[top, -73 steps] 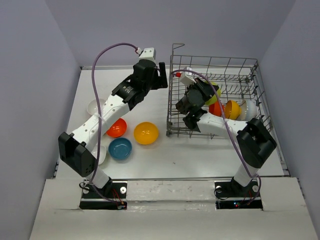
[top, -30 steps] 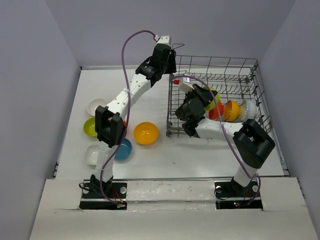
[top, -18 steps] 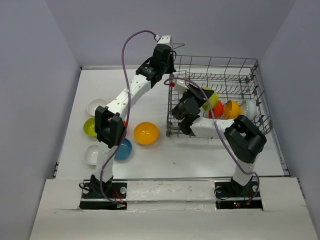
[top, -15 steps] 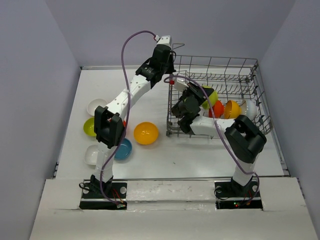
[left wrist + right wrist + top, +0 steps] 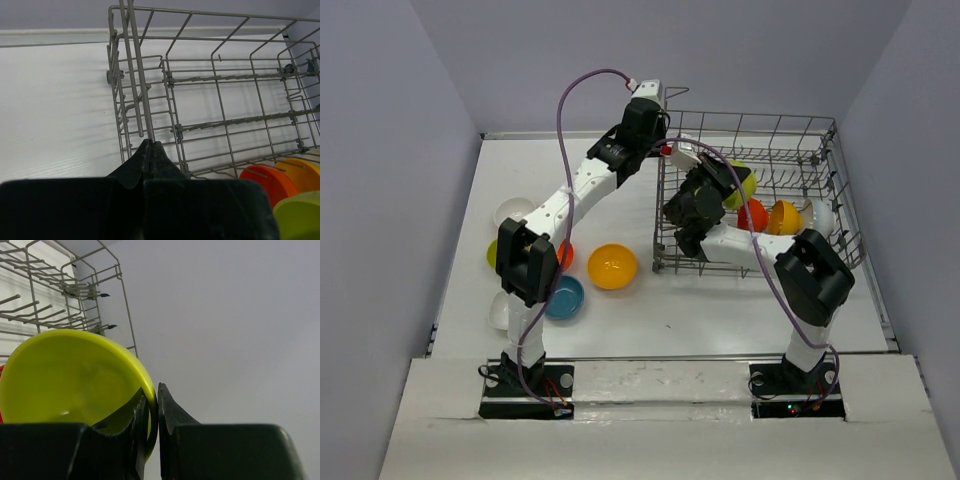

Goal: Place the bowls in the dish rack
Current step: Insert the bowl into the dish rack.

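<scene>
The lime green bowl (image 5: 70,375) is pinched at its rim by the right gripper (image 5: 151,396), above the dish rack (image 5: 220,124) with 3 racked bowls, red-orange bowl (image 5: 265,182), orange-yellow bowl (image 5: 300,172) and white bowl. The left gripper (image 5: 150,145) is clenched against an upright rack wire.

Worktop (image 5: 720,310): white, flat, matt, carrying soft shadows.
Back wall (image 5: 750,50): plain pale lilac-grey.
Left wall (image 5: 380,200): same colour, slightly darker.
Right wall (image 5: 920,150): same colour.
Near ledge (image 5: 650,395): off-white board.
Light: even, probably from overhead.
</scene>
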Robot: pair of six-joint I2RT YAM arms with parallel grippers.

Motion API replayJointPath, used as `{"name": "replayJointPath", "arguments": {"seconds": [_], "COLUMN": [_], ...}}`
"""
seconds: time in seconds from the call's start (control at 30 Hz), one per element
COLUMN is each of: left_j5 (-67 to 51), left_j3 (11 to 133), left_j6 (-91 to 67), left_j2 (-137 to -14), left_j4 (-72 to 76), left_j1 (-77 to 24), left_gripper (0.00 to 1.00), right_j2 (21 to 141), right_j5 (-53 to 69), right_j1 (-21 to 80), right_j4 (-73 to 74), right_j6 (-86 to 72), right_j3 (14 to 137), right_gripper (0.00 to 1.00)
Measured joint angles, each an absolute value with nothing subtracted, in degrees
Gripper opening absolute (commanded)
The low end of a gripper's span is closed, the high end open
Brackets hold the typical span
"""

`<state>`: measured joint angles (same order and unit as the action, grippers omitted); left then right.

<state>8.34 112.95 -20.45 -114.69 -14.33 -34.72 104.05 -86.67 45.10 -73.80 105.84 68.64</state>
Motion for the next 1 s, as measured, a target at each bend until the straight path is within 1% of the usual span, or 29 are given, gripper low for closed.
{"name": "replayJointPath", "arguments": {"seconds": [0.47,0.9,1.0], "left_j5": [8.9,9.3,9.3], "left_j3": [103.4,103.1,103.1], "left_j6": [-21.3,-21.6,-21.8], "left_j2": [-107.8,-107.5,-107.5], "left_j4": [-12.5,-12.4,-12.3], "left_j1": [-36.6,-36.8,-36.7], "left_gripper": [0.00,0.00,0.00], "right_j2": [104.6,105.7,106.8], "right_j5": [-86.7,-86.8,-87.1], "right_j1": [43.5,42.8,42.4], "right_j4": [-73.9,-74.2,-74.1], "right_j6": [105.8,105.4,105.4], "right_j3": [71.9,72.2,75.0], "right_gripper": [0.01,0.01,0.01]}}
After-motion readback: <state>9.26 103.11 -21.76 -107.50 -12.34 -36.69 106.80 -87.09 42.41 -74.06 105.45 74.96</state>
